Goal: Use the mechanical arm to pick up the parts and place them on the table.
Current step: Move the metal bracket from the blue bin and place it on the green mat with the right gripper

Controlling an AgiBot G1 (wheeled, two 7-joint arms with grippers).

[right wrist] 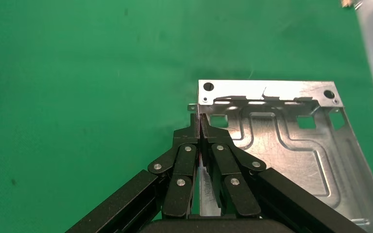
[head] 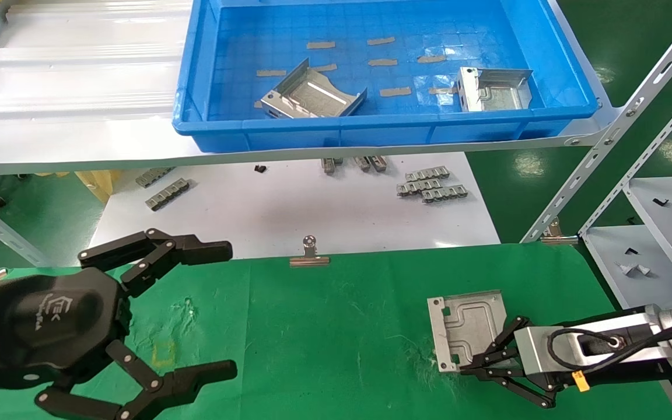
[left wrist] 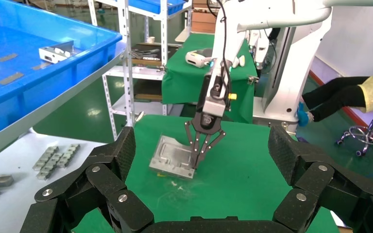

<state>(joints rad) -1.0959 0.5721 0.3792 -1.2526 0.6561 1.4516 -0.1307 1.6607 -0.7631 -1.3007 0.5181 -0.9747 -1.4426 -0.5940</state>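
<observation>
One silver stamped part lies on the green table at the front right. My right gripper is shut on this part's near side wall; the wrist view shows the fingertips pinched on the thin wall, with the part's grooved floor beside them. The left wrist view shows the same part flat on the cloth. Two more parts lie in the blue bin. My left gripper is open and empty at the front left.
A white board behind the table holds grey segmented strips. A binder clip sits at the cloth's far edge. A metal rack stands to the right. The bin rests on a raised shelf.
</observation>
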